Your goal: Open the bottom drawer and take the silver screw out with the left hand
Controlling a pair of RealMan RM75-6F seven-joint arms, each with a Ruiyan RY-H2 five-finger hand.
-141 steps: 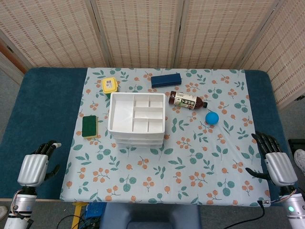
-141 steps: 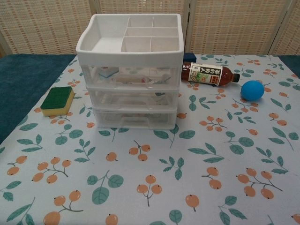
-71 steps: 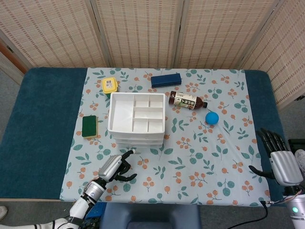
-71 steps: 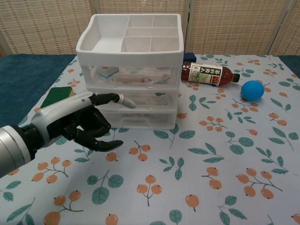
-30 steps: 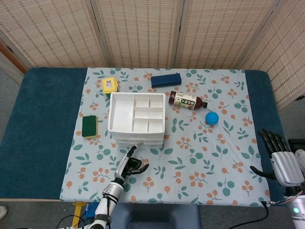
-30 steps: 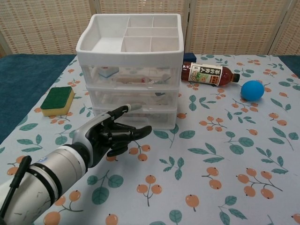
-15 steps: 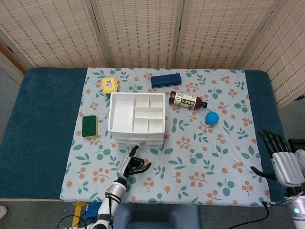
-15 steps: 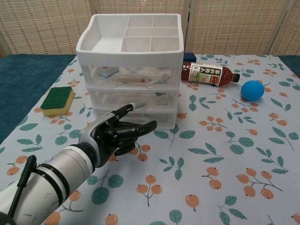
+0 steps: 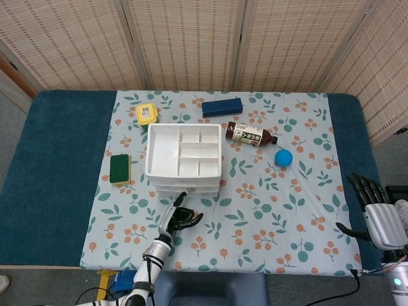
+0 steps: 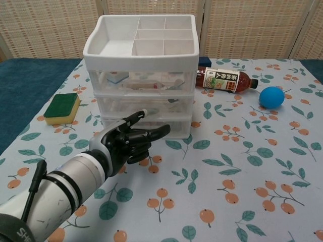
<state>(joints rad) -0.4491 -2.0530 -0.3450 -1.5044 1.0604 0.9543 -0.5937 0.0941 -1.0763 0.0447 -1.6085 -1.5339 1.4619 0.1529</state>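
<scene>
The white drawer unit (image 10: 141,75) stands on the flowered cloth, its three clear drawers all pushed in. My left hand (image 10: 129,141) is right in front of the middle drawer, one finger stretched out to its front and holding nothing. From above, the left hand (image 9: 178,217) lies just below the unit (image 9: 183,159). I cannot make out the silver screw through the drawer's cloudy plastic. My right hand (image 9: 376,210) hangs off the table's right edge with its fingers spread, holding nothing.
A green and yellow sponge (image 10: 62,108) lies left of the unit. Right of it lie a brown bottle (image 10: 224,79) on its side and a blue ball (image 10: 272,96). A yellow box (image 9: 147,114) and a dark blue box (image 9: 222,106) sit behind.
My left hand has come up from the table's left edge and crept forward until a fingertip reaches the middle drawer's front. The bottom drawer stays shut. The right hand has barely moved.
</scene>
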